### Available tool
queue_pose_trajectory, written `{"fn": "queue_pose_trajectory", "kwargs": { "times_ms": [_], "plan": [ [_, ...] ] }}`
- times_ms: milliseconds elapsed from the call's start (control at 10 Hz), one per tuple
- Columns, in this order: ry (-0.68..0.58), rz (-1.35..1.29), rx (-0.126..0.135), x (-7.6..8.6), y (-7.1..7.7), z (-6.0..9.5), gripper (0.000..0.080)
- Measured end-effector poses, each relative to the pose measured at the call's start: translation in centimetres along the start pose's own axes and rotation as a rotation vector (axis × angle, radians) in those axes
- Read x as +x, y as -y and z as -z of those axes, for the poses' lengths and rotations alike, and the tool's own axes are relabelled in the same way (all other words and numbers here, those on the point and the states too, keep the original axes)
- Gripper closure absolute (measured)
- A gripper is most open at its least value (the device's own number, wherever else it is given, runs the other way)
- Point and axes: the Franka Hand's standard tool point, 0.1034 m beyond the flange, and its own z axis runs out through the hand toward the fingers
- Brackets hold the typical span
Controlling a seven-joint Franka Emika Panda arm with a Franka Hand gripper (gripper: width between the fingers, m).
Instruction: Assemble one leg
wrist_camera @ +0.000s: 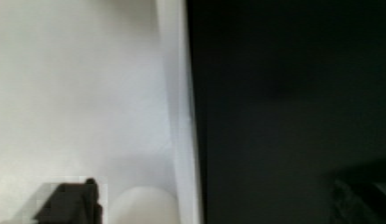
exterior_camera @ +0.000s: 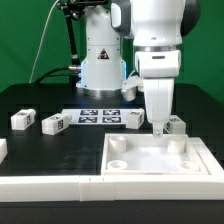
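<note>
— How far along is the leg job?

— Early, I'd judge. The large square white plastic tray-like part (exterior_camera: 150, 178) has round corner sockets, and those I can see are bare. No leg is seated yet.

— Where are the legs, then?

— Loose on the black table (exterior_camera: 40, 95). One small white stubby plastic leg block with a black-and-white tag (exterior_camera: 177, 125) sits just beyond the tray's far rim. It is right beside the white two-finger gripper (exterior_camera: 160, 126), on the exterior view's right of it. A second leg block (exterior_camera: 133, 119) lies at the end of the flat white marker board (exterior_camera: 100, 116). A third leg block (exterior_camera: 53, 124) and a fourth leg block (exterior_camera: 22, 119) lie off toward the exterior view's left.

— Has the claw got one?

— It doesn't look so. In the wrist view the dark fingers (wrist_camera: 65, 203) stand wide apart, with only blurred white surface and dark table between them.

— So what's left?

— Nearly all of it: grasp a leg, carry it to a socket, seat it.
</note>
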Motion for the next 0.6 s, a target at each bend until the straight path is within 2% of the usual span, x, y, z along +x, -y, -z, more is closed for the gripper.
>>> {"fn": "queue_pose_trajectory", "kwargs": {
  "times_ms": [100,400,600],
  "plan": [
    [0.003,-0.022,-0.004,0.26,0.55,0.6,0.0151],
    [0.003,-0.052,0.001,0.13,0.65,0.38,0.0151],
    [0.002,-0.199,0.002,0.16,0.68,0.36,0.0151]
  ]
}}
